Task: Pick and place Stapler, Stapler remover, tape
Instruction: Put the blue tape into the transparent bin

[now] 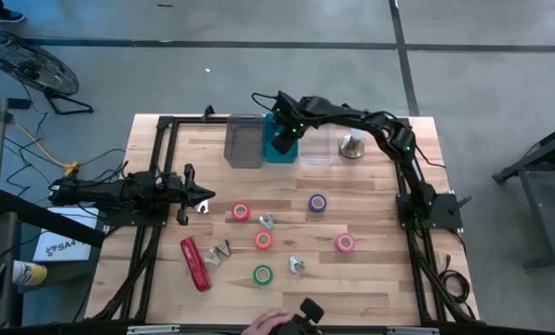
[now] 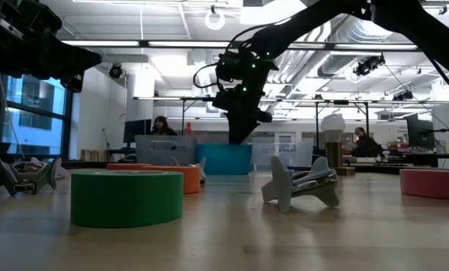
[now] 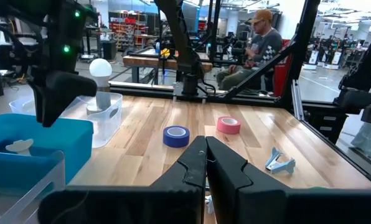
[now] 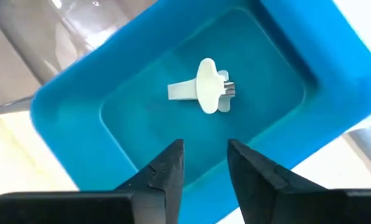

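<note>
The blue bin (image 4: 79, 118) lies directly beneath the right gripper (image 4: 204, 165), whose fingers stand apart, holding nothing. Just beyond the fingertips, a white staple remover (image 4: 204, 90) rests on the bin floor. The left gripper (image 3: 205, 163), fingers together and empty, has the purple tape (image 3: 177, 135) ahead; the stapler (image 1: 195, 263) lies off to its right.

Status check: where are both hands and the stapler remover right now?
Right hand open above the blue bin. Stapler remover lying in that bin, released. Left hand shut, parked at the table's left side. Nothing blocking.
</note>
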